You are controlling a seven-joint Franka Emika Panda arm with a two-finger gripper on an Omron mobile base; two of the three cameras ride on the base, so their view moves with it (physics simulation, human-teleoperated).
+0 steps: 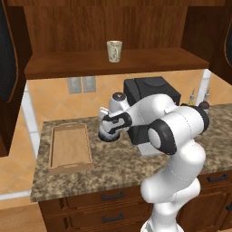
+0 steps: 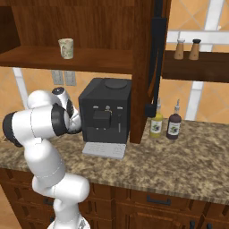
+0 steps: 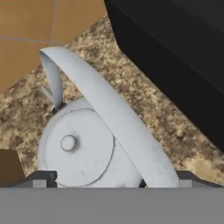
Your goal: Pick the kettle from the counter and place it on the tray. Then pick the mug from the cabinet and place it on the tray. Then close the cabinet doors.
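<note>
While the gripper (image 3: 111,181) hung just above the kettle (image 3: 81,146), its jaws stood wide apart with nothing between them, one dark tip at each side of the arched handle (image 3: 109,109). In the hand view the handle ran diagonally across the lid, with the knob (image 3: 68,142) off to one side of it. By my reading, a good grasp meant coming straight down so the handle passed between the tips, closing across its band near the top of the arch, not along it. Close beside the gripper stood the black coffee machine (image 1: 147,97), so any lift should go up first and clear of that wall. Farther out on the counter (image 1: 108,165), well to the other side, lay the tray (image 1: 70,148). Above, the mug (image 1: 114,50) waited on the cabinet shelf (image 1: 90,63).
</note>
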